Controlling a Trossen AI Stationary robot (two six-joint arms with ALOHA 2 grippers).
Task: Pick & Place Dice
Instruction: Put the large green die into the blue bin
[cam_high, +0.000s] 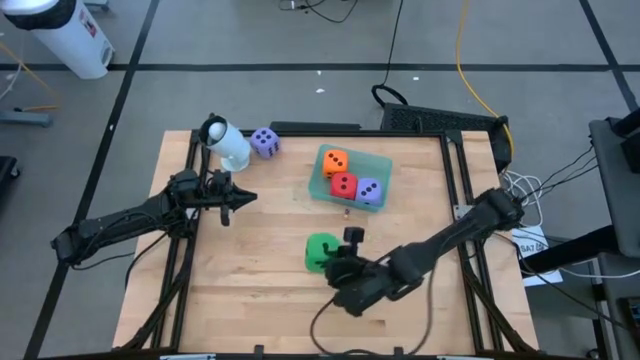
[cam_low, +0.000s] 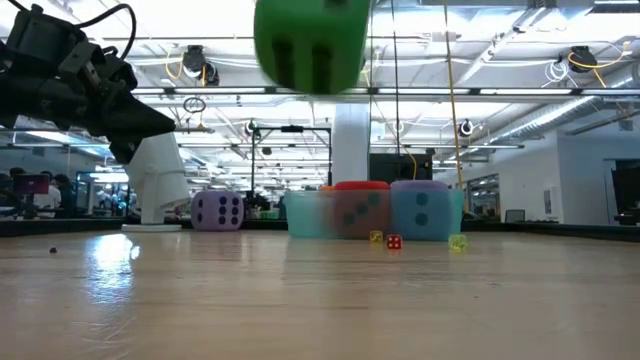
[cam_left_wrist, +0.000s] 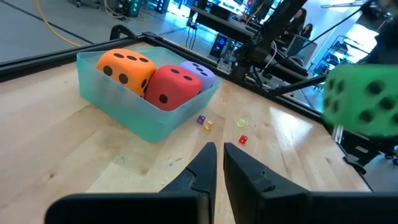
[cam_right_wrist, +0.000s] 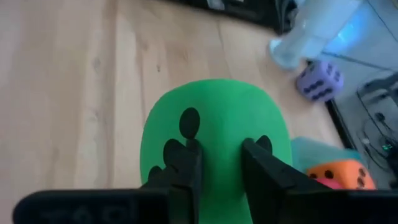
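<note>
Right gripper (cam_right_wrist: 217, 168) clamped on green die (cam_high: 320, 250), lifted clear at table's six o'clock, seemingly for carrying to bin (cam_high: 322, 187) at twelve. Left gripper (cam_left_wrist: 217, 163) pinched together, idle at nine.

- Desk (cam_high: 260, 300): light wood top, black frame along its edges.
- White cup-like object (cam_high: 226, 143): standing upright near the desk's far left corner.
- Four tiny dice (cam_left_wrist: 206, 122): purple, yellow, red and green, loose on the desk beside the bin.
</note>
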